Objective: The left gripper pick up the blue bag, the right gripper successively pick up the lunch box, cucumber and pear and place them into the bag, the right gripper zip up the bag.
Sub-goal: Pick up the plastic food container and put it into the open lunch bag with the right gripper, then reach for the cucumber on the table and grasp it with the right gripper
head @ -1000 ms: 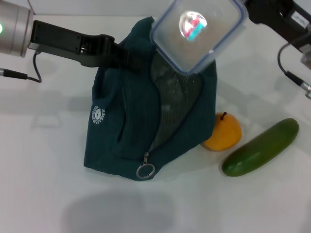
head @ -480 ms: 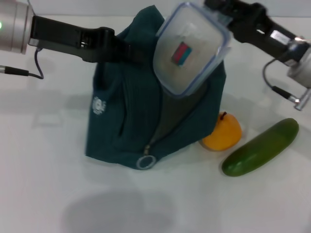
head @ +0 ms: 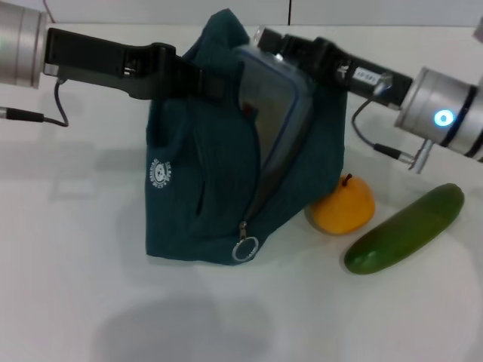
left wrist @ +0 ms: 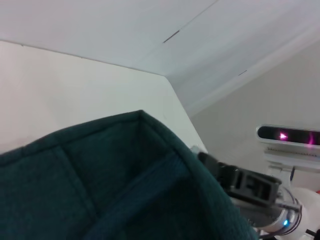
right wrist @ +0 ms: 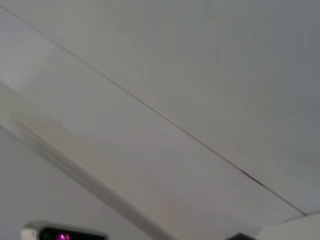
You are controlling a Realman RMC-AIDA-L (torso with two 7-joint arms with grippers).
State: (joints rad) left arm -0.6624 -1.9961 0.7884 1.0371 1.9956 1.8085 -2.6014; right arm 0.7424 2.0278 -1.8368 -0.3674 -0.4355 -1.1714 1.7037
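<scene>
Fingers of the right end effector (head: 273, 44) were closed on the top edge of the lunch box (head: 273, 121), which was set upright and mostly sunk into the open mouth of the blue bag (head: 198, 192). The left end effector (head: 198, 81) was clamped on the bag's upper left edge. The bag stood on the white counter (head: 68, 249). The pear (head: 346, 207) was touching the bag's right side, and the cucumber (head: 405, 228) lay just beyond the pear.
</scene>
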